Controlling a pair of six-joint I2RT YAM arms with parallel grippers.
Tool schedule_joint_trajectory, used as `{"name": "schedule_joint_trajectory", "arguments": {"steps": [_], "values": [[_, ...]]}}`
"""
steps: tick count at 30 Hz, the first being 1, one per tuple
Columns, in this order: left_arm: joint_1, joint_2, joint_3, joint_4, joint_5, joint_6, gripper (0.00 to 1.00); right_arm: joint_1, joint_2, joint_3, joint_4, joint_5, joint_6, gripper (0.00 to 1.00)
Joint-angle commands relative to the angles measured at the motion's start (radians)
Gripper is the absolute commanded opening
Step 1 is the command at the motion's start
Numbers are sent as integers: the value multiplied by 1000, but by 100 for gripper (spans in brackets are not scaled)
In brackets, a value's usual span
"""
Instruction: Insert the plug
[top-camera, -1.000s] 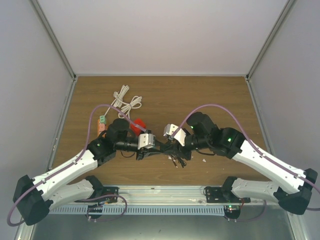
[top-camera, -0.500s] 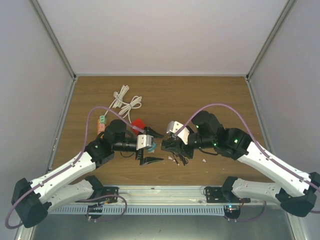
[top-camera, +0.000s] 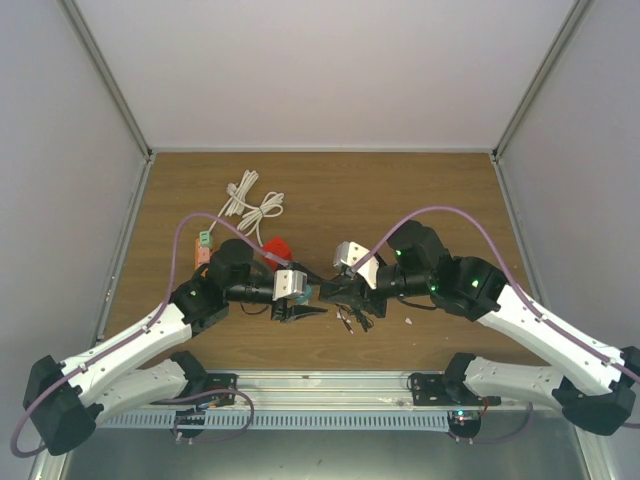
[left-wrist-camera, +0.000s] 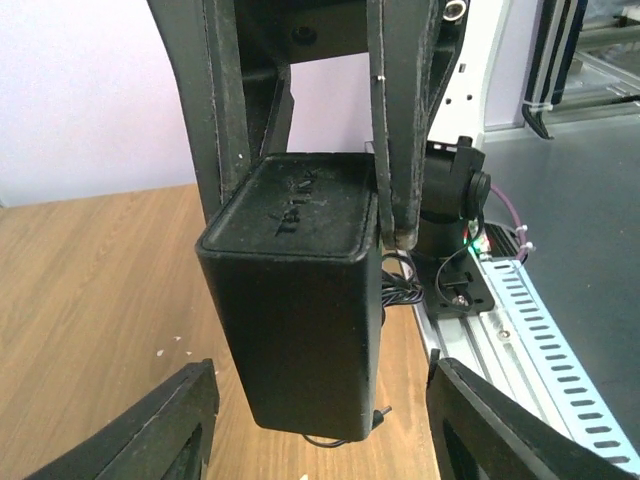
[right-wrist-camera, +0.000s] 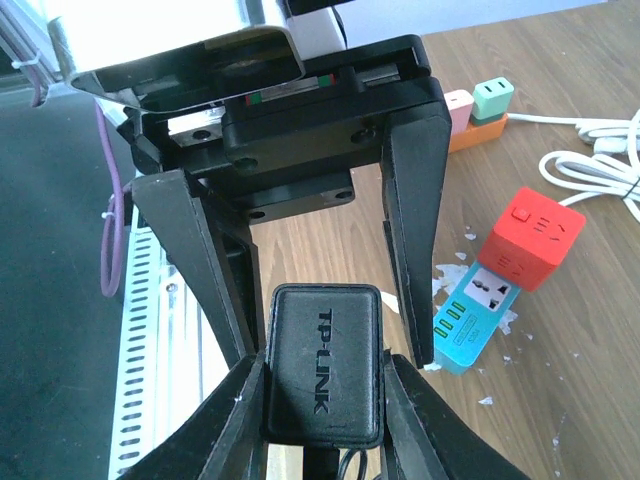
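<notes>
My right jaws were closed on the black plug (right-wrist-camera: 322, 365), pinching its 2 narrow sides, above the counter (top-camera: 420, 190) between my 2 arms. My left jaws were open, 1 on each side of the plug, and as far as I could judge they touched neither side. The labelled face looked at my right wrist, and I judged that the long axis ran along my right jaws. The teal socket strip (right-wrist-camera: 478, 315) lay on the counter just beside a red cube socket (right-wrist-camera: 530, 237), off to one side of the plug and nearer to my left arm. The pins were hidden on the far face. From above, both jaws covered the plug almost fully.
</notes>
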Motion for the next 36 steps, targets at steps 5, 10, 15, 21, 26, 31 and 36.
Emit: {"name": "schedule_joint_trajectory", "arguments": {"steps": [5,10,15,21,26,31,36], "values": [[-6,-45,-16,61,33,11,50,8,0,4,37,-35,7,1],[-6,-60,-19,61,38,5,34,7,16,3,47,-54,8,0],[-6,-60,-24,98,18,-9,0,8,27,8,48,-54,8,0],[-5,-65,-31,103,8,-13,0,8,35,24,42,-57,9,32],[-6,-73,-34,105,5,-12,0,8,38,32,37,-61,10,46],[-6,-78,-36,106,1,-15,0,8,38,32,31,-63,11,47],[-5,-74,-35,106,1,-14,0,8,35,30,33,-64,11,46]]}}
